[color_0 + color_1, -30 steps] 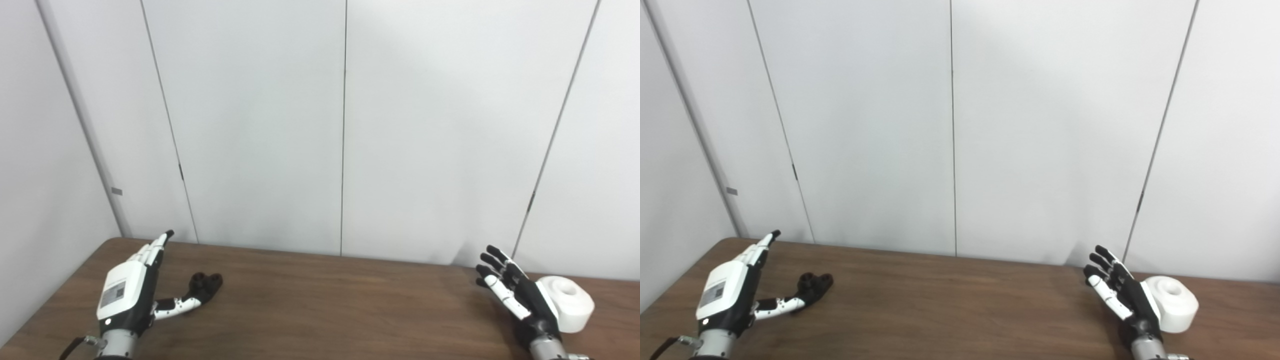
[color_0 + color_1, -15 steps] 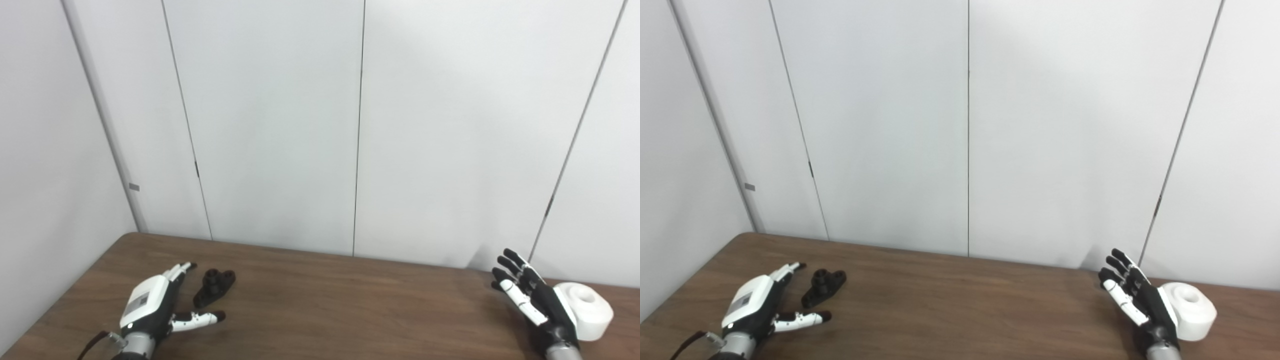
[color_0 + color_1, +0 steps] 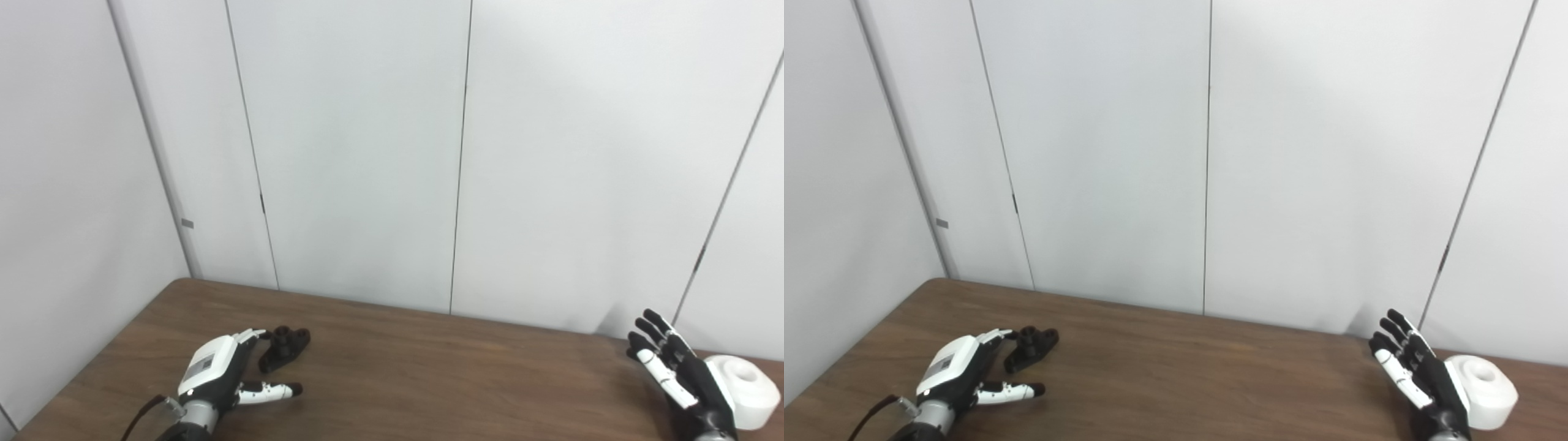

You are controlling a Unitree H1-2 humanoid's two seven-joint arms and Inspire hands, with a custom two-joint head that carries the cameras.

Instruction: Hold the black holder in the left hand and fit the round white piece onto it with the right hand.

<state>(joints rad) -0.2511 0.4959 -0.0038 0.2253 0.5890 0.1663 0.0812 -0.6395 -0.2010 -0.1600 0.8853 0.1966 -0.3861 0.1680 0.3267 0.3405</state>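
The left hand's fingers (image 3: 250,335) lie low and stretched out on the tabletop (image 3: 429,367), their tips beside the black holder (image 3: 283,347); whether they touch it is hard to make out. The thumb points off on its own, nearer the camera than the holder, so the left hand (image 3: 217,370) is spread wide and grips nothing. The right hand's fingers (image 3: 658,334) are splayed and raised, palm turned toward the holder's side of the table, with nothing in them. The right hand (image 3: 686,380) hides part of the round white piece (image 3: 744,391), which sits just behind it, far across the tabletop from the holder; contact cannot be judged. The holder is a small, matte, knobbly dark part, its details too small to read. The white piece is a smooth squat cylinder with a hollow in its top. The tabletop is dark wood grain, backed by plain pale wall panels (image 3: 367,153).
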